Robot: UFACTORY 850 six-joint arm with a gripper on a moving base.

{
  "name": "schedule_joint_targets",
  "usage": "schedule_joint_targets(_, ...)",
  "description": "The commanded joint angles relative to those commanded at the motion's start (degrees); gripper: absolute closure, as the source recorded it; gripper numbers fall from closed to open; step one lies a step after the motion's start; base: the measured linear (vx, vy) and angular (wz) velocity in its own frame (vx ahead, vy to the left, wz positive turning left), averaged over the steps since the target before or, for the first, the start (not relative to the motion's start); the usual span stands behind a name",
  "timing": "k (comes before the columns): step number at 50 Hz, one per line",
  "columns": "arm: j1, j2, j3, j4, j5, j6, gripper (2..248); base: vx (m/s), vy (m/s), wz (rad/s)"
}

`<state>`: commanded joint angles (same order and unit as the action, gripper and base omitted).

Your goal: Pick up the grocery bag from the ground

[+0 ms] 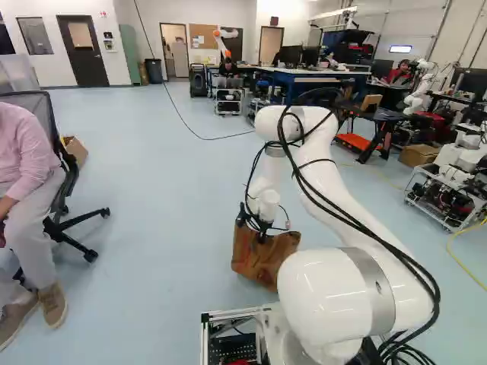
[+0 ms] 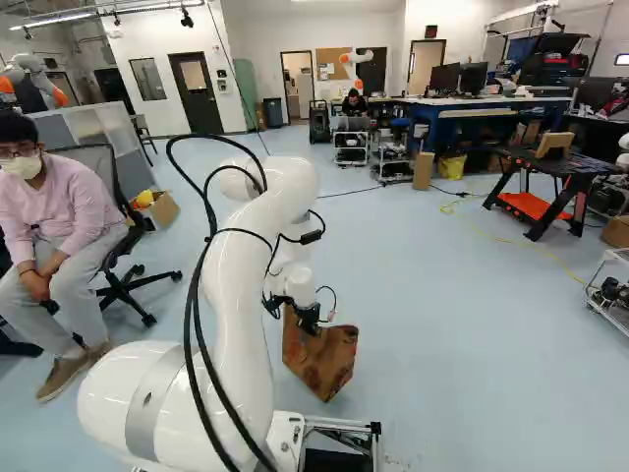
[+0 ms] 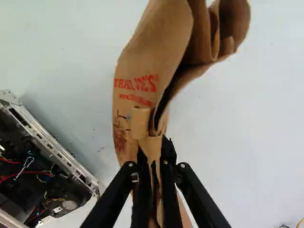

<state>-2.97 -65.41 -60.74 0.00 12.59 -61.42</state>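
Where the pale blue floor point(image 1: 152, 205) stretches ahead, your white UFACTORY 850 arm point(image 1: 335, 182) arches forward and reaches down. Beneath it, the brown paper grocery bag point(image 2: 319, 359) is tilted, its folded paper clamped between both fingers of your black gripper point(image 3: 155, 152) (a narrow pinch). The grasp seems made, so raise it smoothly; whether its bottom already clears the floor, you can't quite tell.

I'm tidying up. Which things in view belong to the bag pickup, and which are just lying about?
For the job:
- brown paper bag
- tool, shut on it
- white arm

Lying about:
- office chair
- cardboard boxes
- wheeled carts
- folding workbench
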Motion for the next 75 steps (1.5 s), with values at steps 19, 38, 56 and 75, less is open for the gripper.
schedule_joint_targets(19, -0.1, 8.5, 7.3, 0.0, 2.2, 0.0, 229, 0.0, 0.0, 0.0)
schedule_joint_targets(38, -0.2, 17.4, 14.5, 0.0, 6.8, 0.0, 229, 0.0, 0.0, 0.0)
schedule_joint_targets(56, -0.3, 26.2, 21.2, 0.0, 12.9, 0.0, 229, 0.0, 0.0, 0.0)
schedule_joint_targets(75, -0.4, 35.8, 27.8, 0.0, 19.6, 0.0, 229, 0.0, 0.0, 0.0)
